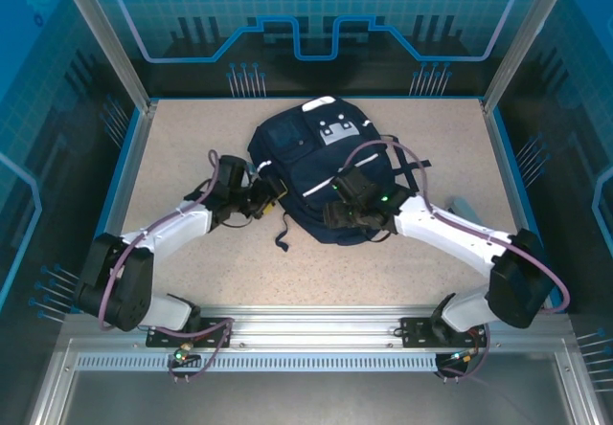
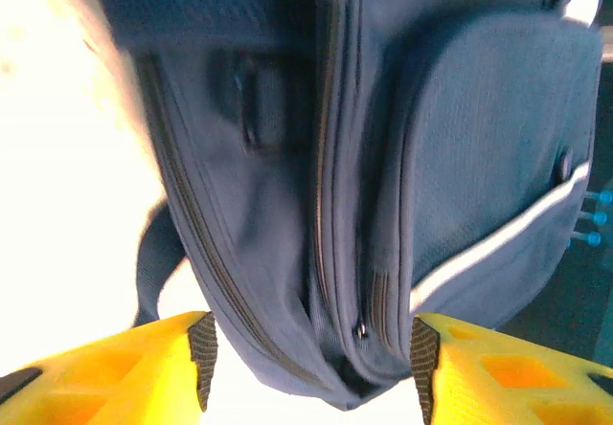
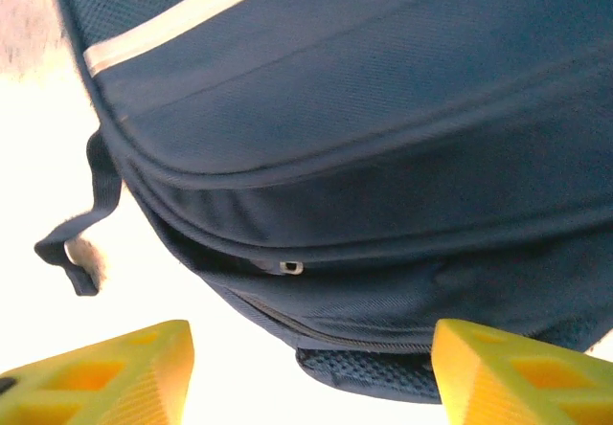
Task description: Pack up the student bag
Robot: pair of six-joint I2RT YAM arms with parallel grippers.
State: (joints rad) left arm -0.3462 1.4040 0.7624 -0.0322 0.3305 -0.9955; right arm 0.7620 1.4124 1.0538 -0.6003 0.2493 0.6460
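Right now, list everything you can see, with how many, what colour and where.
student bag: one, navy blue with white stripes, lying in the middle of the table
zip pull: one, metal, on the bag's edge in front of the right tool
table: one, speckled beige, under the bag
back panel: one, see-through blue with a gear drawing, behind the table
rail: one, silver metal, along the near edge
arms: two, white with black joints, left arm and right arm, both reaching in to the bag's near end
left tool: one, yellow fingers, open, the bag's end between them
right tool: one, yellow fingers, open, just short of the bag's edge
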